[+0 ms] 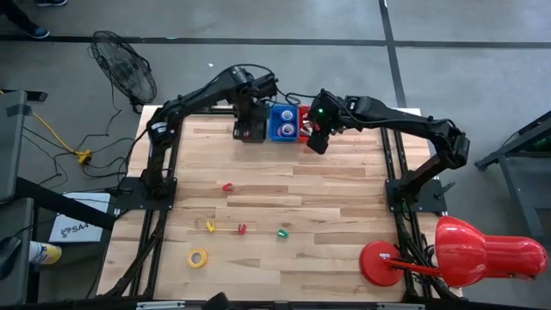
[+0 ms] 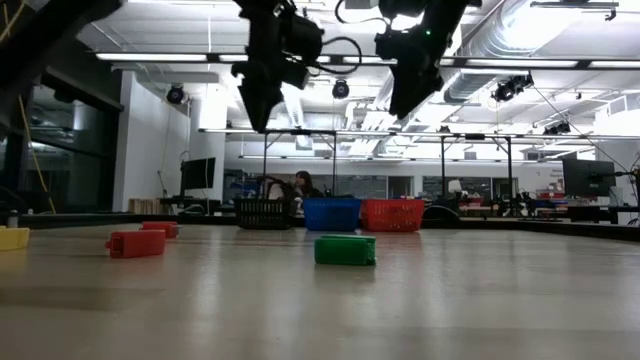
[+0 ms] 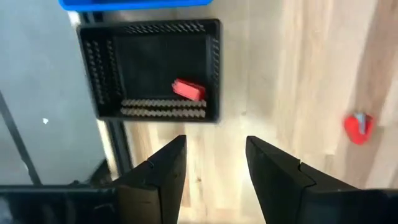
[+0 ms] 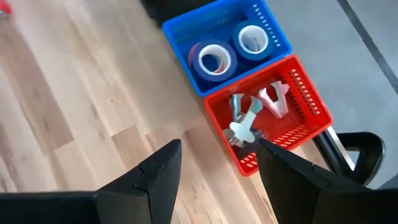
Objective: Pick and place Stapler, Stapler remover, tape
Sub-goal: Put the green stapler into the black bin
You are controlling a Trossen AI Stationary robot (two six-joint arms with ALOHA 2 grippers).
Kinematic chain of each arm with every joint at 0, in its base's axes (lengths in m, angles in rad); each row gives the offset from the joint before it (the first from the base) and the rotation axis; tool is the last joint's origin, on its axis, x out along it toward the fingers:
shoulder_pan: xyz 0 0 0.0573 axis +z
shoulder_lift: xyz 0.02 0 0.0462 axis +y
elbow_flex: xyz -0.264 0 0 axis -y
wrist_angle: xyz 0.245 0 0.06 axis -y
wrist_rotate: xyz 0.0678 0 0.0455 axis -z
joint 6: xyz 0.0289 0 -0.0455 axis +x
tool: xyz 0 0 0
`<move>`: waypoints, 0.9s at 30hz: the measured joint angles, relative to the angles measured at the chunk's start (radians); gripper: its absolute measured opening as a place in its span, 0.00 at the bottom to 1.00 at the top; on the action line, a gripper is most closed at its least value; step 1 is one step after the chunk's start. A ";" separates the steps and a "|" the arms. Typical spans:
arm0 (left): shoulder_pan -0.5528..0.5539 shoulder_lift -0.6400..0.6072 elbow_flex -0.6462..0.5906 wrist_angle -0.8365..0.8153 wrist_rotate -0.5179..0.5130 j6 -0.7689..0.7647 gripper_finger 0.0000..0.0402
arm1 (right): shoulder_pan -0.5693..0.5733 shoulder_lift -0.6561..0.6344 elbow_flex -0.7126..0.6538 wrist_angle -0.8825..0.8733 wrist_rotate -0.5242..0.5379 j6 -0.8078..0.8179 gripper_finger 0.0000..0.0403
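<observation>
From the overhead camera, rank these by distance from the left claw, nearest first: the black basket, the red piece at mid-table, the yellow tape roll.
Left claw hangs open at the table's far edge.
1. Black basket: directly beneath it, far edge.
2. Red piece: mid-table, left of centre.
3. Yellow tape roll: near edge, left side, farthest.

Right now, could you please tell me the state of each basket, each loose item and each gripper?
Black basket: holds one red stapler.
Blue basket: holds two tape rolls.
Red basket: holds staple removers.
Yellow tape roll: loose on the table, flat.
Left gripper: open, empty, above the black basket.
Right gripper: open, empty, above the red basket.
</observation>
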State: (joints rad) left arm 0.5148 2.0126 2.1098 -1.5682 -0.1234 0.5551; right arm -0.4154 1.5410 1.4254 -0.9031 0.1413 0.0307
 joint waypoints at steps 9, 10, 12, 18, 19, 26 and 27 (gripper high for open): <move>-0.112 -0.232 -0.358 0.046 -0.117 -0.197 0.41 | 0.075 0.000 0.000 0.002 -0.026 -0.032 0.50; -0.128 -0.265 -0.413 0.070 -0.114 -0.229 0.41 | 0.084 0.000 -0.001 0.002 -0.031 -0.034 0.50; -0.162 -0.336 -0.525 0.135 -0.098 -0.294 0.41 | 0.104 0.001 -0.001 0.003 -0.046 -0.039 0.50; -0.291 -0.541 -0.845 0.333 -0.024 -0.488 0.41 | 0.177 0.001 -0.002 0.025 -0.047 -0.021 0.50; -0.316 -0.574 -0.890 0.362 -0.014 -0.517 0.41 | 0.191 0.001 -0.002 0.031 -0.047 -0.009 0.50; -0.460 -0.740 -1.113 0.498 0.005 -0.669 0.40 | 0.315 0.017 -0.002 0.054 -0.043 0.109 0.50; -0.479 -0.757 -1.131 0.506 0.005 -0.682 0.40 | 0.336 0.024 -0.002 0.054 -0.043 0.132 0.50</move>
State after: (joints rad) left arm 0.0361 1.2553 0.9786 -1.0624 -0.1181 -0.1269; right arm -0.0792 1.5646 1.4239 -0.8486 0.0986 0.1627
